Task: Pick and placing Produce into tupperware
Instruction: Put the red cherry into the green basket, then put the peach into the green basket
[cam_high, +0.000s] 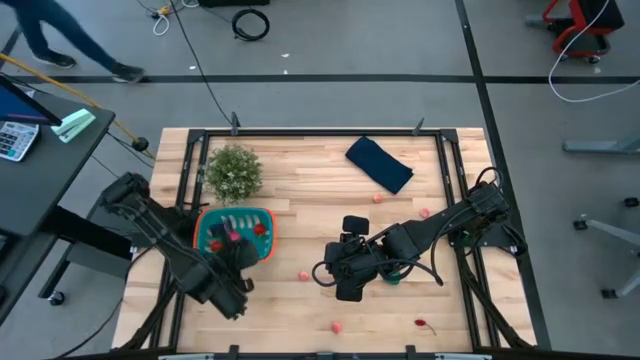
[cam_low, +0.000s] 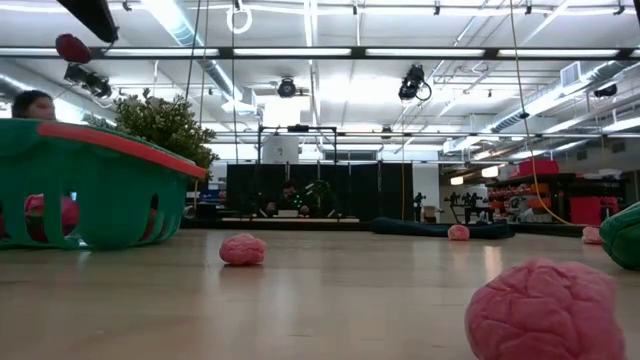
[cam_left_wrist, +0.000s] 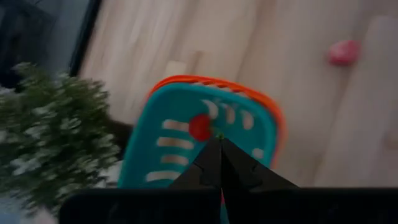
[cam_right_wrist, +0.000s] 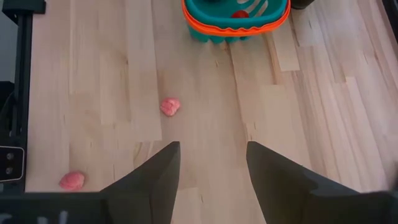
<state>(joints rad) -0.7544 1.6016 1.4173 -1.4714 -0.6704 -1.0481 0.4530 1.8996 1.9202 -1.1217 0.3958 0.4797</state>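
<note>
Your right gripper (cam_right_wrist: 210, 180) hangs partly open and empty, a small pink toy fruit (cam_right_wrist: 170, 106) just ahead, the ribbed teal orange-rimmed plastic tupperware (cam_right_wrist: 236, 25) farther beyond; your left gripper (cam_left_wrist: 219, 163) is pinched closed above that tupperware.

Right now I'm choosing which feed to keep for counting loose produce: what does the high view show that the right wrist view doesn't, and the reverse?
Only the high view shows the plant, the dark blue cloth, both arms, and pink pieces near the cloth.

Only the right wrist view shows the right gripper with its jaws open over bare wood.

Both show the tupperware and two pink pieces.
</note>
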